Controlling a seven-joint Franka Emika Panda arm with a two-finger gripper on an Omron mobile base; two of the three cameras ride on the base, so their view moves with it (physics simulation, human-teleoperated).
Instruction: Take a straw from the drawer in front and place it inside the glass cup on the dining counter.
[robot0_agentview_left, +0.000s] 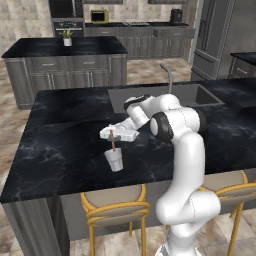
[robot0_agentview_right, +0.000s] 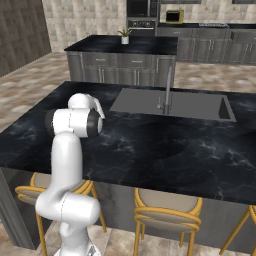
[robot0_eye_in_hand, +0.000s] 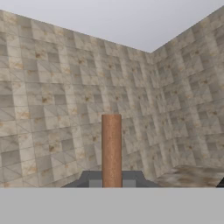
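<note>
The end effector (robot0_agentview_left: 112, 135) is seen poised just above the cup (robot0_agentview_left: 114, 160) on the black marble table (robot0_agentview_left: 60, 150), clenched on the straw (robot0_agentview_left: 112, 142), which is held upright between its fingers. In the left base view the straw's lower end is seen reaching down to the cup's rim; whether it is already inside cannot be told. The cup is shown tilted near the table's front edge, well apart from the sink (robot0_agentview_left: 192, 94) set into the far side of the top, where a curved tap (robot0_agentview_left: 167, 75) is mounted.

In the hand view the straw (robot0_eye_in_hand: 111, 151) is seen rising as an orange-brown column from between the dark finger tips, against tiled walls.

Yellow stools (robot0_agentview_left: 116, 209) are tucked under the table's near edge. From the right base view the white arm (robot0_agentview_right: 70, 150) is seen rising at the lower left, blocking the cup from sight, with the sink (robot0_agentview_right: 172, 104) and tap (robot0_agentview_right: 167, 90) beyond it. A second island carrying a small potted plant (robot0_agentview_left: 67, 38) is seen in the background.
</note>
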